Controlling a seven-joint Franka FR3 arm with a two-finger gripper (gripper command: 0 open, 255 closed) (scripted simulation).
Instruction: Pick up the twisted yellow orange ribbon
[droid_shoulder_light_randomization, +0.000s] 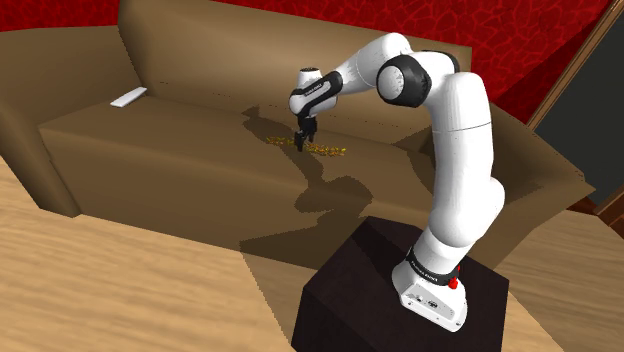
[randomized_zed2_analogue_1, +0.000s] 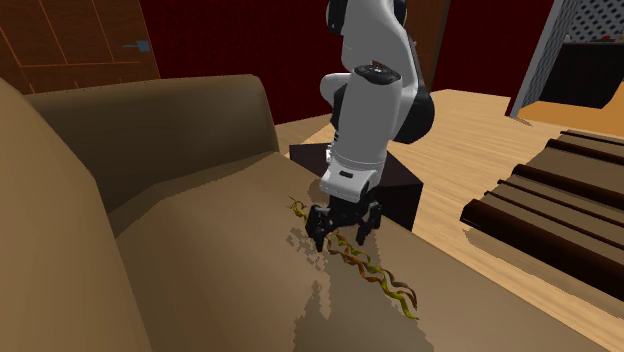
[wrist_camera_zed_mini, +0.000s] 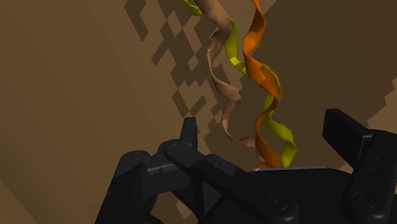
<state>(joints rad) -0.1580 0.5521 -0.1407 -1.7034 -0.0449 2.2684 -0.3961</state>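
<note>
Black hand (randomized_zed2_analogue_1: 342, 236) over twisted ribbon (wrist_camera_zed_mini: 264, 95), brown sofa seat (droid_shoulder_light_randomization: 150, 140), red wall (droid_shoulder_light_randomization: 300, 30)

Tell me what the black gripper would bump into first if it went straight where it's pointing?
Most likely the twisted ribbon: the gripper points down at it, open fingers either side. The brown sofa seat lies right underneath. How much gap remains, I can't tell.

The light was dim and warm, falling from above. The arm (droid_shoulder_light_randomization: 458, 125) threw a dark shadow with jagged, blocky edges over the sofa (droid_shoulder_light_randomization: 150, 140) seat; the wrist view showed the same stepped patches
</note>
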